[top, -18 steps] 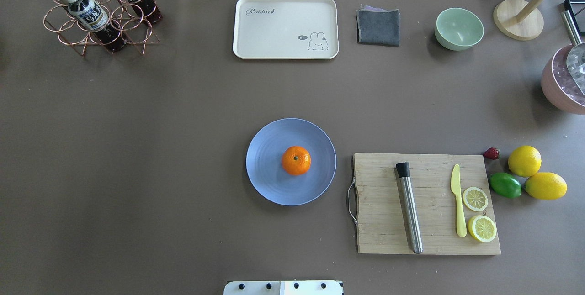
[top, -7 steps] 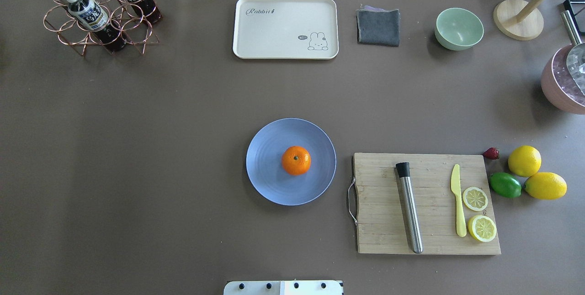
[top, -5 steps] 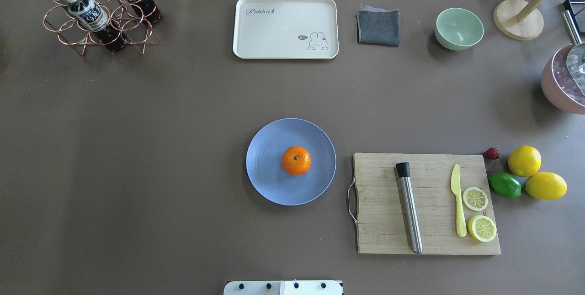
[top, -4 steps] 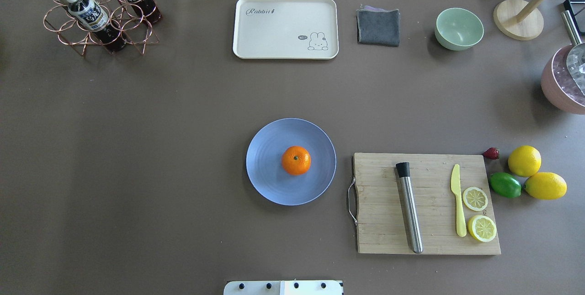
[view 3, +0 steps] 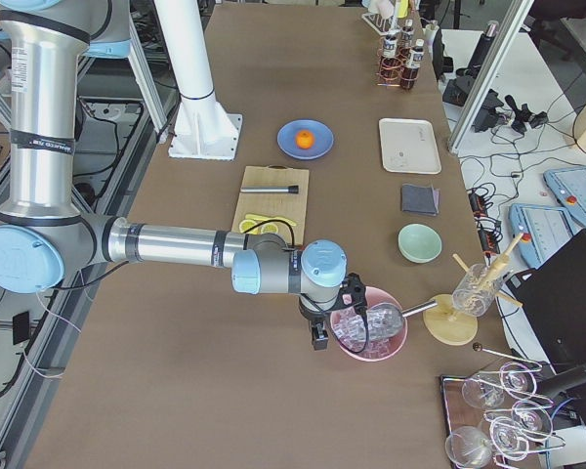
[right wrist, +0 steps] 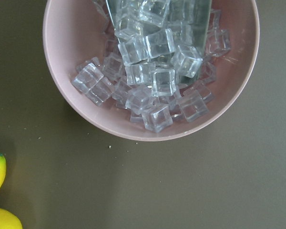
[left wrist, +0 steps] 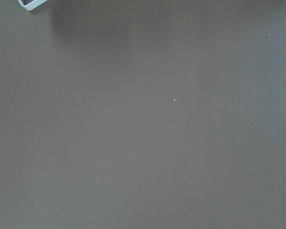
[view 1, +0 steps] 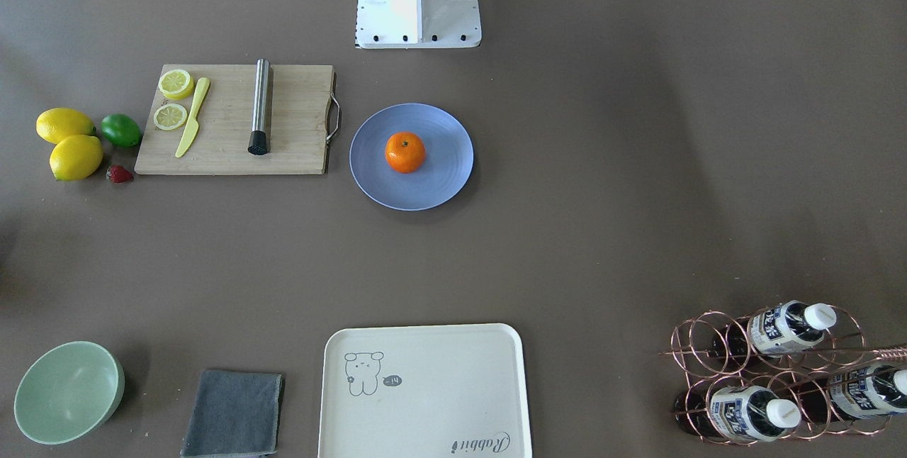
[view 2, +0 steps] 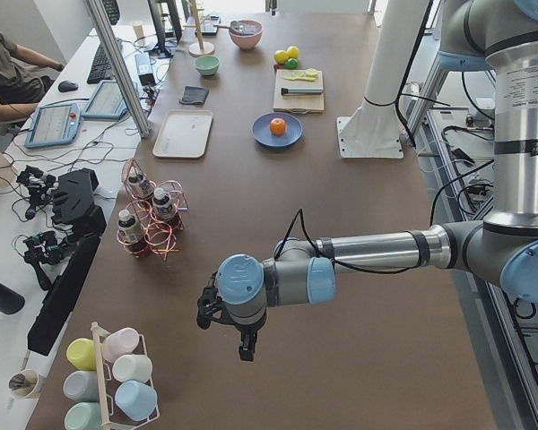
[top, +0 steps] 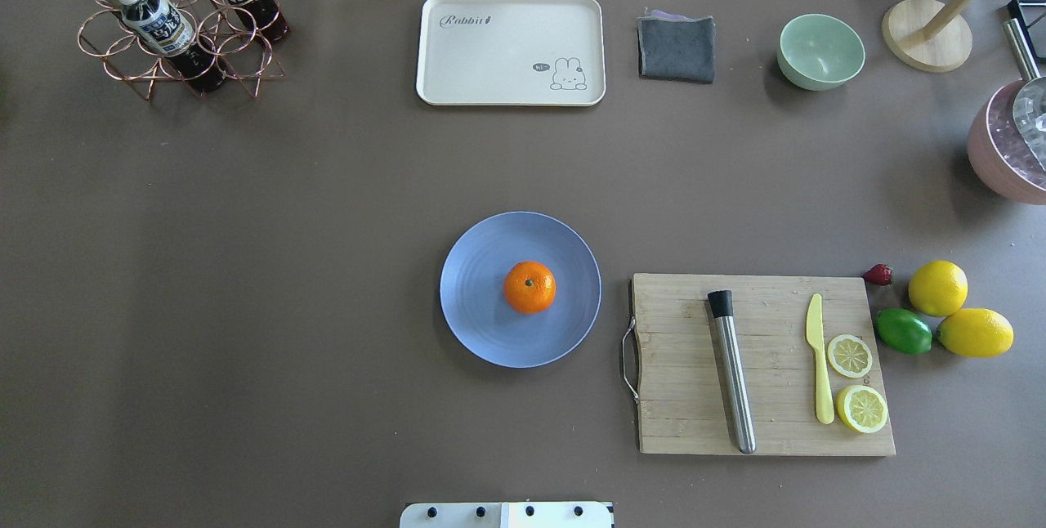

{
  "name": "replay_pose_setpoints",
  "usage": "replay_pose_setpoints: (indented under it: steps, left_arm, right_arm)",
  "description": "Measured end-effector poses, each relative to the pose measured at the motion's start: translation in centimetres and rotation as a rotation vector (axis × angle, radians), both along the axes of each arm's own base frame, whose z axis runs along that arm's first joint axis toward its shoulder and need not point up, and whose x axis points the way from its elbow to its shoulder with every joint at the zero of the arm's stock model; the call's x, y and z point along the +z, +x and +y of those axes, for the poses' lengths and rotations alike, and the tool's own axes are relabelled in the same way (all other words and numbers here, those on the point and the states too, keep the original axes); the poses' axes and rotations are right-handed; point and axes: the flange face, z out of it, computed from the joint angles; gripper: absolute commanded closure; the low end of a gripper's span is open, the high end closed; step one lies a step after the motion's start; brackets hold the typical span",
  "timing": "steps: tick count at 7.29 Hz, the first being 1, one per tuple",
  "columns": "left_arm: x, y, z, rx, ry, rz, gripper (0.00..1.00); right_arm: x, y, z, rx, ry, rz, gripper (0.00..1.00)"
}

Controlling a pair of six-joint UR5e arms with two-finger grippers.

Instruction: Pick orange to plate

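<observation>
Sitting on matte round blue plate (top: 482,324): dimpled orange (top: 529,287); L+R jaws' state unclear.

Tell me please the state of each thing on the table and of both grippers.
orange: resting on the plate, stem dimple up.
plate: lying flat, holding the orange.
lemon halves: cut faces up on the cutting board.
green bowl: upright, empty.
pink bowl: holding ice cubes.
bottles: capped, standing in the wire rack.
cloth: folded.
left gripper: cannot tell open or shut.
right gripper: cannot tell open or shut.

Left pincer (view 2: 237,339), right pincer (view 3: 318,335) low, pointing down; grip state unclear.
</observation>
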Motion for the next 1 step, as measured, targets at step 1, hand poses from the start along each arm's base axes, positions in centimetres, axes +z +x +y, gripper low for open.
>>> replay_pose_setpoints:
  steps: [1]
  left_arm:
    - [-0.07, 0.0, -0.01, 0.0, 0.002, 0.0, 0.02]
  right_arm:
    - [0.05, 0.01, 0.06, 0.0, -0.001, -0.001, 0.0]
